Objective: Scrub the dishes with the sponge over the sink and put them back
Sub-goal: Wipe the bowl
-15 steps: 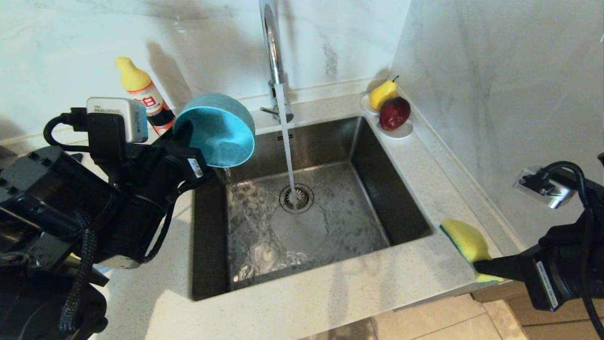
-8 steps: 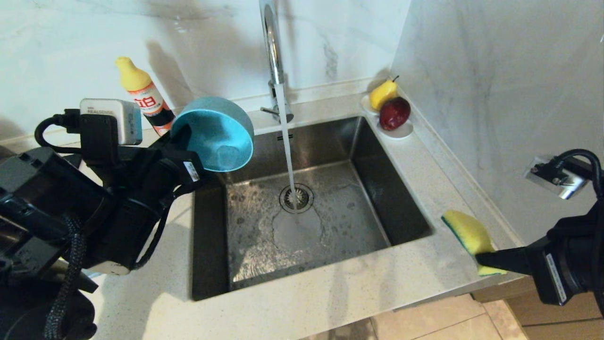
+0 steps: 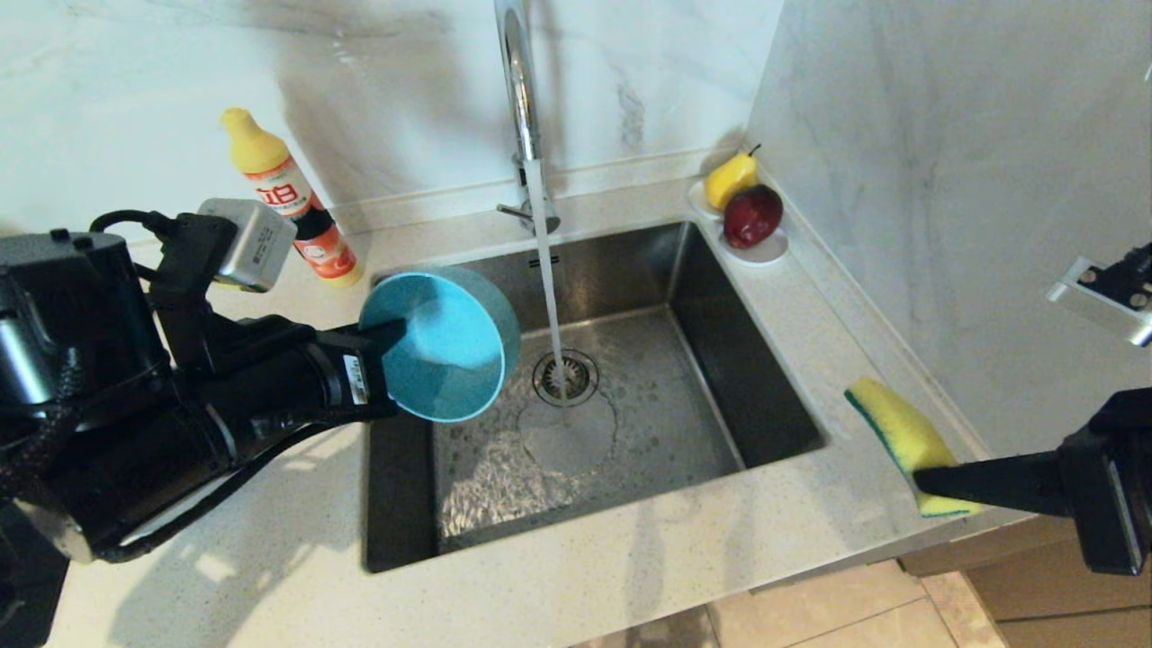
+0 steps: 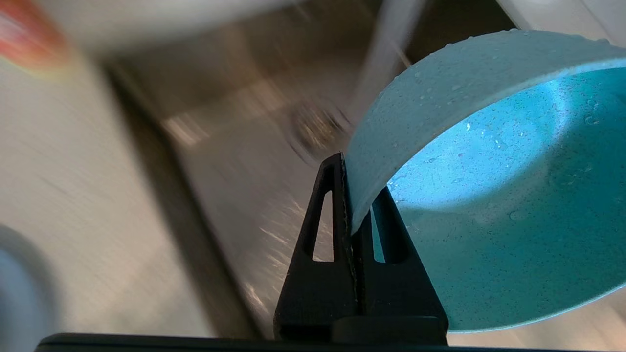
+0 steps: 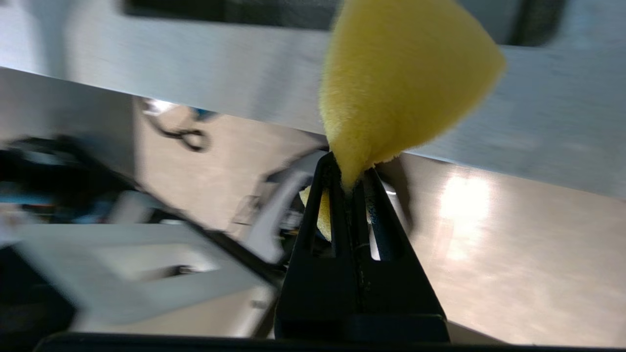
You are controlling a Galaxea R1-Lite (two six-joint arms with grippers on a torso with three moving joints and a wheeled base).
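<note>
Now | left hand (image 3: 382, 337) clamps teal bowl (image 3: 441, 346), lowered over sink (image 3: 630, 270) | right hand (image 3: 922, 481) apparently pinches sponge (image 3: 900, 436)

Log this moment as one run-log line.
left gripper: shut on teal bowl rim, tipped over sink | right gripper: shut on sponge, beside sink | faucet: running

not much to read here tbh. the detergent bottle (image 3: 292, 211) with the yellow cap, standing on the counter by the back wall, has a red and white label with big red characters on it, but we can't make out what they say. there's also a small white sticker (image 3: 356, 380) with tiny print on the left arm's wrist, too small for us to read. nothing else has any text we can spot, except small print on the left arm's silver camera.
</note>
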